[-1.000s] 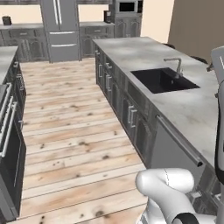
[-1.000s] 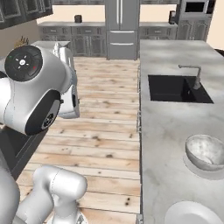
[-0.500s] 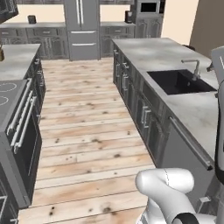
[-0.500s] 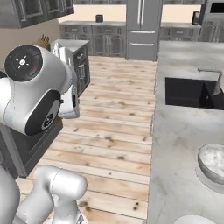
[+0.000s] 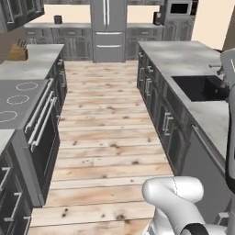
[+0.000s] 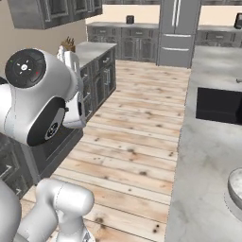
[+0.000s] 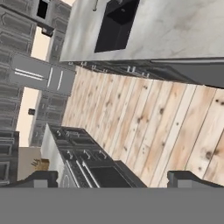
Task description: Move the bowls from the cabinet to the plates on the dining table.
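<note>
Spreading wide apart, the fingers (image 7: 41, 178) hold nothing.

My base turned to the left: the stove (image 5: 18, 98) came into my left view, and the sink (image 6: 218, 105) and bowl (image 6: 236, 186) slid to the right edge.

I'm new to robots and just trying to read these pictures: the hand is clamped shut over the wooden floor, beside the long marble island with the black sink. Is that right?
Not quite. The hand is open, not clamped shut: in the hand view its two dark tips stand far apart with nothing between them. The rest holds: it looks over the wooden floor, beside the long marble island with the black sink.
</note>
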Controlling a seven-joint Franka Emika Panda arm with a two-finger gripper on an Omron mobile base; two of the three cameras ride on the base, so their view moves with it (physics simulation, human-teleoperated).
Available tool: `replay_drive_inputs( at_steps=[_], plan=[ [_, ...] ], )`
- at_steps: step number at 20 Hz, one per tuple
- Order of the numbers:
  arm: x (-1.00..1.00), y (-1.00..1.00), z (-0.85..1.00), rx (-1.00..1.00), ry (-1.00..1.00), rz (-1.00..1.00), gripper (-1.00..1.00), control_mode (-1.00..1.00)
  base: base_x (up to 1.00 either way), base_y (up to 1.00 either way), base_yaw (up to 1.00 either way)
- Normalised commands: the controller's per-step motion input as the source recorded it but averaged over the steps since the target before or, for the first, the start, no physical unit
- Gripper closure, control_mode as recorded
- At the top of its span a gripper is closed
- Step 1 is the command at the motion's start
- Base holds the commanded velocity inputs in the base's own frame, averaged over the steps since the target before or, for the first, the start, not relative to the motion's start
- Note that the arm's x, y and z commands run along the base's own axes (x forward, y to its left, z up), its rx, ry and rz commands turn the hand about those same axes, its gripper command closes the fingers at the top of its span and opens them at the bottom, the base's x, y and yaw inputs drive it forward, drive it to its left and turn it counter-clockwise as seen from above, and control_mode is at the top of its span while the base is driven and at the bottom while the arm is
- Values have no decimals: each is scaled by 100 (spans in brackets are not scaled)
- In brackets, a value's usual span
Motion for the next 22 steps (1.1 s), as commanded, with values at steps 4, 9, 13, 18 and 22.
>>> replay_drive_inputs(
  at_steps=[4, 9, 13, 18, 22],
  plan=[
    [0, 0, 0, 0, 0, 0, -100, 100, 0, 3, 25],
    [0, 0, 0, 0, 0, 0, -100, 100, 0, 6, 25],
    [0, 0, 0, 0, 0, 0, -100, 100, -4, 12, 23],
    [0, 0, 0, 0, 0, 0, -100, 100, -30, 40, 10],
    [0, 0, 0, 0, 0, 0, -100, 100, -52, 51, 0]
  ],
)
